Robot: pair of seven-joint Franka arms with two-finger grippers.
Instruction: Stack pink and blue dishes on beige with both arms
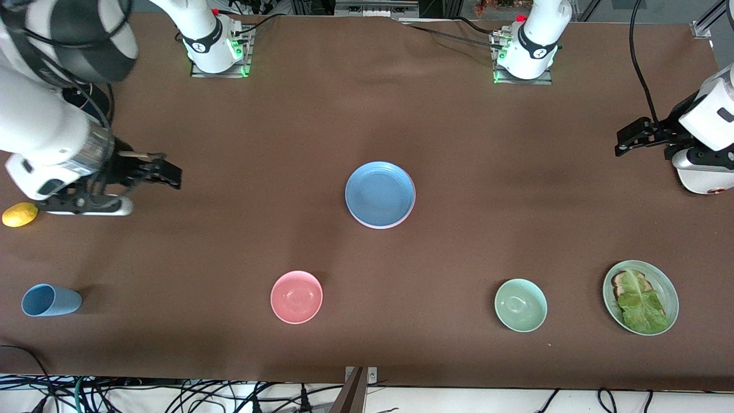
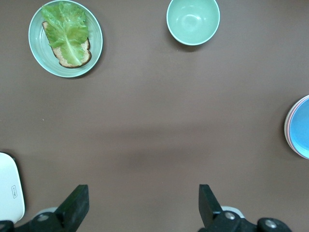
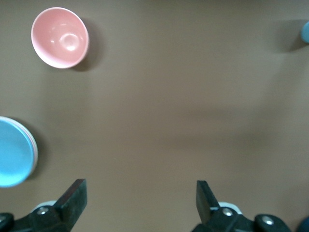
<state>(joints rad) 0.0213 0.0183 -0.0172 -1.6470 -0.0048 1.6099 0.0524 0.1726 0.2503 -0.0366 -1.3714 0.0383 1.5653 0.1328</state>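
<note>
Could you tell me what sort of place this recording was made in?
Probably a robotics lab: two arms bolted to a brown-clothed table, loose cables along its edge, and staged tableware such as the blue plate and pink bowl.

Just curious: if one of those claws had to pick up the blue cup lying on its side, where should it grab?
Probably across the blue cup's round body, coming straight down from above. It lies on its side, so its rim faces sideways, and the curved wall is what faces up.

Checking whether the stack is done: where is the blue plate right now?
In the front view the blue plate lies mid-table on top of a pink-edged plate, farther from the camera than the pink bowl and the green bowl.
</note>
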